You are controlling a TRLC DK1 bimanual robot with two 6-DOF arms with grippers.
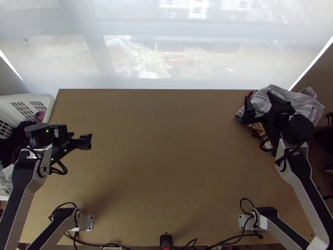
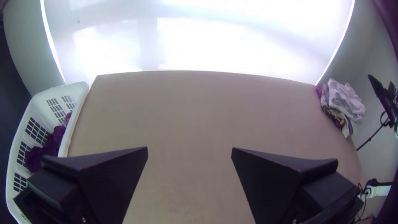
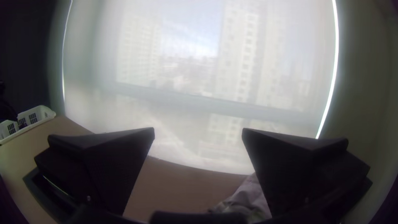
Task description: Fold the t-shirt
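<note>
Top view: a bunched pile of garments (image 1: pixel 306 104), pale cloth over patterned cloth, lies at the right of the frame, on the table's (image 1: pixel 166 166) upper right corner; which piece is the t-shirt cannot be told. The right gripper (image 1: pixel 259 98) overlaps that pile, its 2 fingers spread wide, gripping nothing. At middle left, the left gripper (image 1: pixel 88 141) has its 2 fingers wide apart, also holding nothing. A white plastic basket (image 1: pixel 50 102) at the left edge contains dark purple cloth (image 2: pixel 52 143).
</note>
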